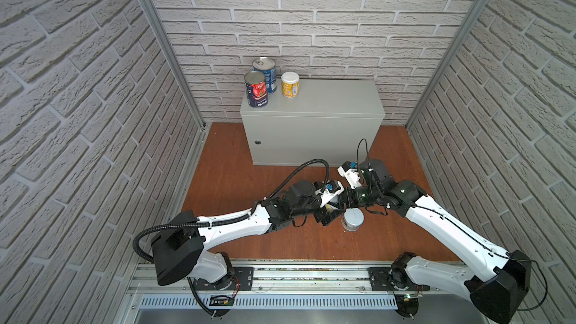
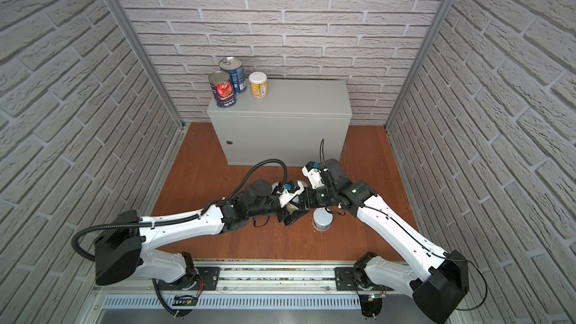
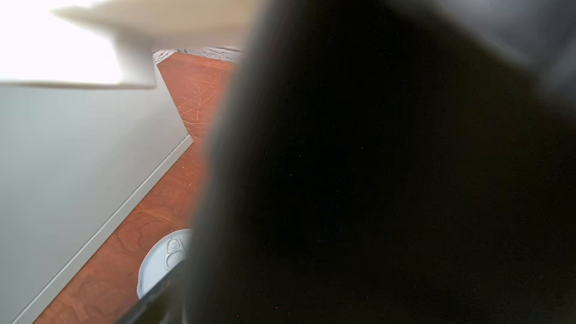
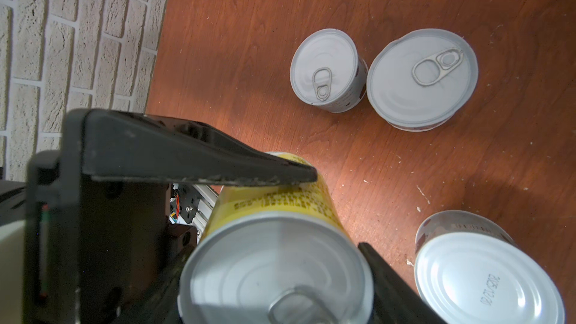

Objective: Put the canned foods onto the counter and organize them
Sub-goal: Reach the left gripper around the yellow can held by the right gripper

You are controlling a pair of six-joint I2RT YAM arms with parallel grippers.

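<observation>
The grey counter (image 1: 330, 104) (image 2: 299, 104) carries a blue-label can (image 1: 268, 76), a tomato can (image 1: 257, 91) and a yellow can (image 1: 290, 85) at its back left. Low over the floor, both arms meet. My right gripper (image 4: 271, 260) is shut on a second yellow can (image 4: 274, 213), lid toward the camera. One finger (image 4: 249, 169) of my left gripper (image 1: 330, 213) presses on that can's side; its other finger is hidden. On the floor stand a small white-lidded can (image 4: 324, 70), a wider one (image 4: 422, 76) and an upturned one (image 4: 486, 275).
A white-lidded can (image 1: 352, 219) (image 2: 322, 219) stands on the wooden floor (image 1: 237, 179) just in front of the grippers. Brick walls close in on three sides. The left wrist view is mostly blocked by a dark blur, with the counter's side (image 3: 78, 166) close by.
</observation>
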